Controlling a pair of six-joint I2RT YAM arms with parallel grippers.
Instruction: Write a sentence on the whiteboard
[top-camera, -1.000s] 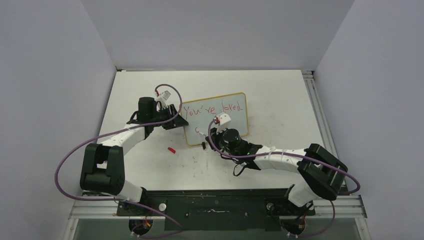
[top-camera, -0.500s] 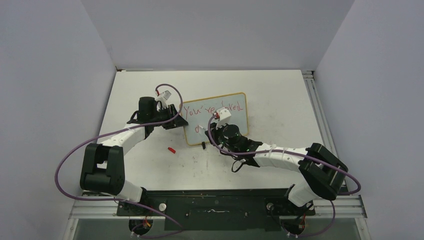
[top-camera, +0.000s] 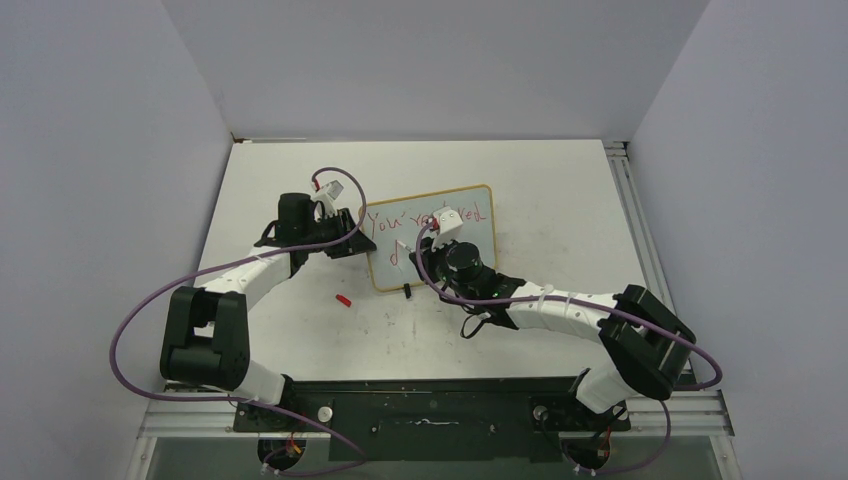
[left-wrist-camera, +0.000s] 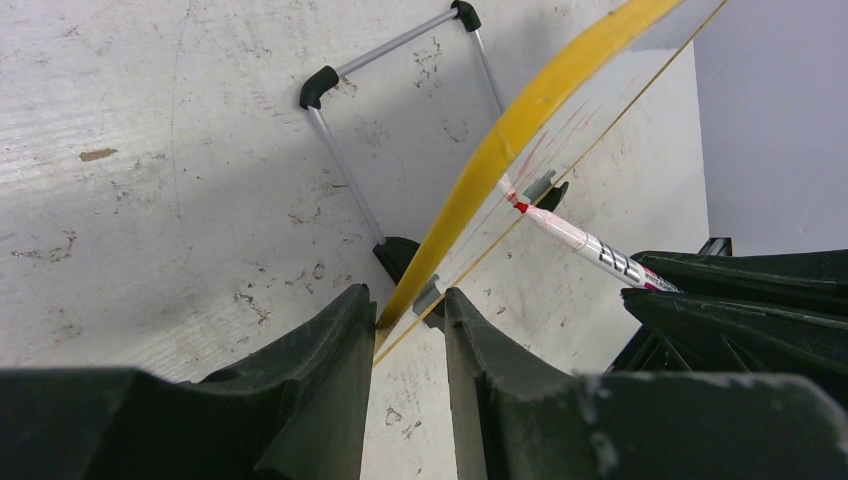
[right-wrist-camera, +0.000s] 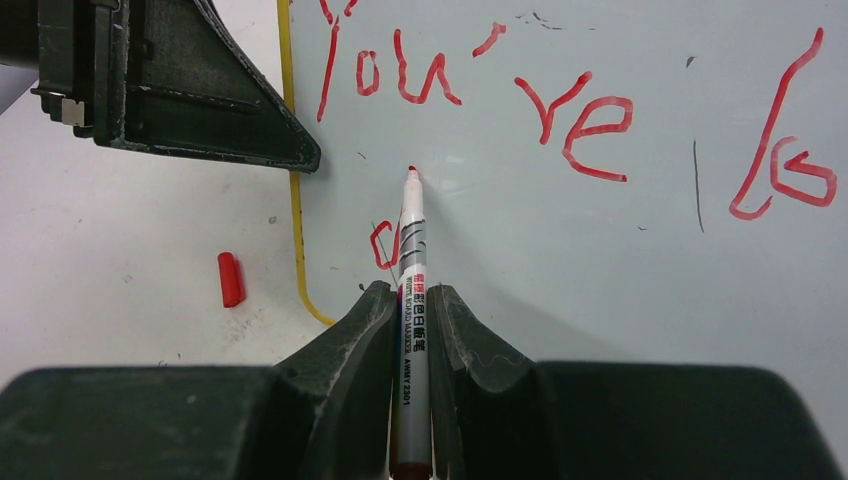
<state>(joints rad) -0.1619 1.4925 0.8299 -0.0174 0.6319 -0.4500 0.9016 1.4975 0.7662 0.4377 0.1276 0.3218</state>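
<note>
The whiteboard (top-camera: 482, 246) stands tilted at mid-table on its wire stand (left-wrist-camera: 340, 140). The sentence (top-camera: 385, 222) in red reads "You're loved" on the top line, partly hidden by my right wrist, with a lone "d" (top-camera: 398, 252) below it. My left gripper (top-camera: 352, 238) is shut on the board's left frame edge (left-wrist-camera: 497, 152). My right gripper (right-wrist-camera: 411, 296) is shut on a white marker (right-wrist-camera: 412, 262). The marker's red tip touches the board above the looped stroke (right-wrist-camera: 381, 245). "You're" (right-wrist-camera: 400, 75) and "lo" (right-wrist-camera: 780, 150) show in the right wrist view.
The marker's red cap (top-camera: 343, 299) lies on the tabletop left of the board's near corner; it also shows in the right wrist view (right-wrist-camera: 230, 279). Grey walls close in the table on three sides. A metal rail (top-camera: 630, 215) runs along the right edge.
My right gripper has moved up the board with the marker. The small red loop on the second line has gained a tall stem, forming a "d". The left arm has not moved.
</note>
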